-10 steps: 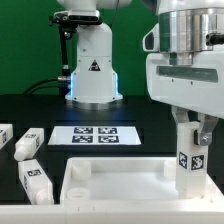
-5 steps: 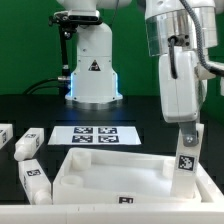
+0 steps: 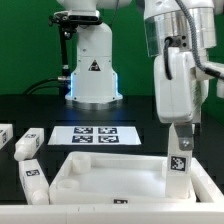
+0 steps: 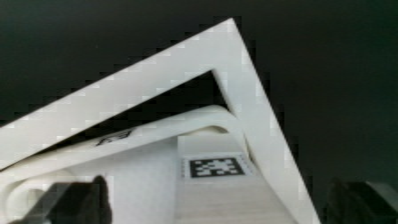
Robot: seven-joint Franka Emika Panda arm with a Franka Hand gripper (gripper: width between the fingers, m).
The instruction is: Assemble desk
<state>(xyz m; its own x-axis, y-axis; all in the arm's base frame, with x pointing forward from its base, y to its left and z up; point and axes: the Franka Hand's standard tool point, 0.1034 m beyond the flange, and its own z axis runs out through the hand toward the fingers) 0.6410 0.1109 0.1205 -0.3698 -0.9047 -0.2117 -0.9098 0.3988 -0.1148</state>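
Note:
My gripper is open around a white block leg, which stands upright, tag facing the camera. The leg's lower end is down at the right-hand part of the white rimmed desk panel; I cannot tell whether it sits in a socket. In the wrist view the leg stands with gaps between my dark fingers, my gripper open around it, with the panel's rim running at an angle beyond it. Three loose legs lie at the exterior view's left.
The marker board lies flat behind the panel. The white robot base with its triangle sticker stands at the back. The table is black.
My gripper has turned, and the leg has moved slightly towards the exterior view's left. The panel has shifted and turned, so its front rim with a tag now shows.

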